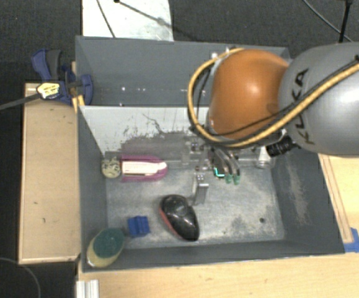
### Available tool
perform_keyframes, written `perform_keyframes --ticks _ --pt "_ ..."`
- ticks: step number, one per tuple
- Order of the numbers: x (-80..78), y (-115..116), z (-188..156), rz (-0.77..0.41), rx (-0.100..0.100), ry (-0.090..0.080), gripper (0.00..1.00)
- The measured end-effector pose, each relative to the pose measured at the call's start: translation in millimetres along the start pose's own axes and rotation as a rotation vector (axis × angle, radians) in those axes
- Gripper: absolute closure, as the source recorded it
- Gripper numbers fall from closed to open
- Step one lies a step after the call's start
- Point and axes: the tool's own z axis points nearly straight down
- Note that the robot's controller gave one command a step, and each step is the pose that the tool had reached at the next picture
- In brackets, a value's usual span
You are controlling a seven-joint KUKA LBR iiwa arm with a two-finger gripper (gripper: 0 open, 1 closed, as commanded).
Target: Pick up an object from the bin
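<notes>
My gripper hangs below the arm's orange cover, near the middle of the bin. Just in front of it and slightly left lies a black computer mouse with a red edge, close to the gripper's lowest part but apart from it. Left of the gripper, a purple and white stapler-like thing lies flat along the bin floor. Nothing shows held in the gripper.
A small round beige thing sits at the stapler's left end. A blue block and a round green and yellow sponge lie in the front left corner. The arm and its cover hide the back right of the bin.
</notes>
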Motion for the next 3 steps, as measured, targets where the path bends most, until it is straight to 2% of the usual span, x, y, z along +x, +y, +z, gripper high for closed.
perform_keyframes --ticks 1,2,3 --pt "16.6 -1.7 138.3 0.241 -0.004 -0.003 0.00" --pt "14.6 -0.9 134.6 0.244 -0.007 -0.009 1.00" --pt "0.4 -6.1 1.7 0.234 -0.004 -0.016 1.00"
